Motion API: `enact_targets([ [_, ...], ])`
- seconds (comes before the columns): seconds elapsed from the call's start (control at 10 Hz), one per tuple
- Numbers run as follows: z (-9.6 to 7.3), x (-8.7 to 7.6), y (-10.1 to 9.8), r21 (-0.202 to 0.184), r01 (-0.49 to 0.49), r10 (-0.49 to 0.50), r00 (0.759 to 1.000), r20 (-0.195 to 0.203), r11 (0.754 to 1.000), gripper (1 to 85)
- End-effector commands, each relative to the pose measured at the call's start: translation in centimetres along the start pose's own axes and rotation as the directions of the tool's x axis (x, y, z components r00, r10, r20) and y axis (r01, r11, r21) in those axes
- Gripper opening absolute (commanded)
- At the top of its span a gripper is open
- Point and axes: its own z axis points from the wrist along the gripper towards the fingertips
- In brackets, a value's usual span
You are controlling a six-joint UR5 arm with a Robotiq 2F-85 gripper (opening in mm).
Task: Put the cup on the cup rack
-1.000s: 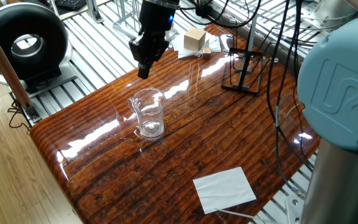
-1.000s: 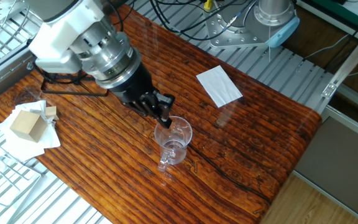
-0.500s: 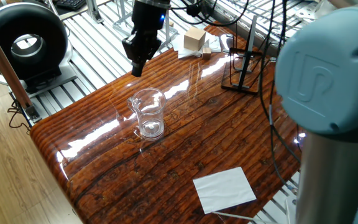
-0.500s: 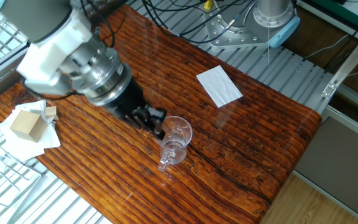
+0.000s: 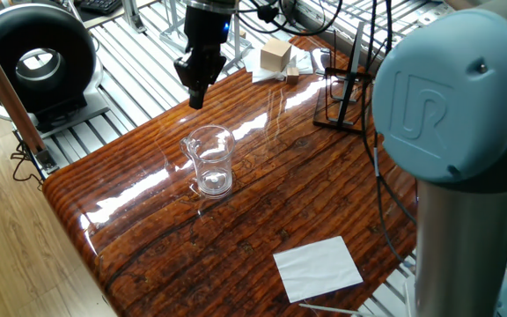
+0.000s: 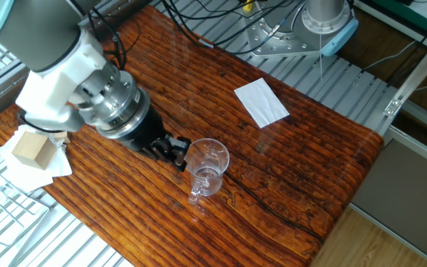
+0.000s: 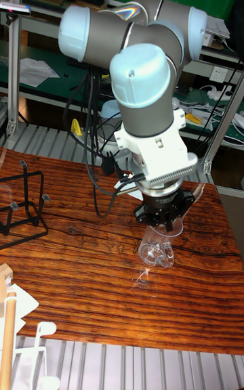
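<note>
The clear cup stands upright on the wooden table, away from the rack. It also shows as the cup and the cup. My gripper hangs beyond the cup's far side, apart from it. In the other fixed view the gripper sits just left of the cup's rim, fingers slightly parted, with nothing between them. In the tall view the gripper hides part of the rim. The black wire cup rack stands at the far right of the table, also seen as the cup rack.
A wooden block lies on white paper near the table's far edge, also the block. A white sheet lies near the front right corner. Cables hang over the rack. The arm's big elbow fills the right foreground.
The gripper has slid sideways, away from above the cup's rim, and now sits lower beside the cup. The arm's elbow has swung further into one fixed view. The cup has not moved.
</note>
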Motion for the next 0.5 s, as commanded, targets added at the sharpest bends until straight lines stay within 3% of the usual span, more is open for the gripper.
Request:
enact_targets([
  [0.0,0.6,-1.0,-0.4,-0.001,0.024,-0.024,1.0,0.01,1.0,1.0],
  [0.4,1.5,-1.8,-1.5,0.028,0.047,-0.047,0.999,0.015,0.999,1.0],
])
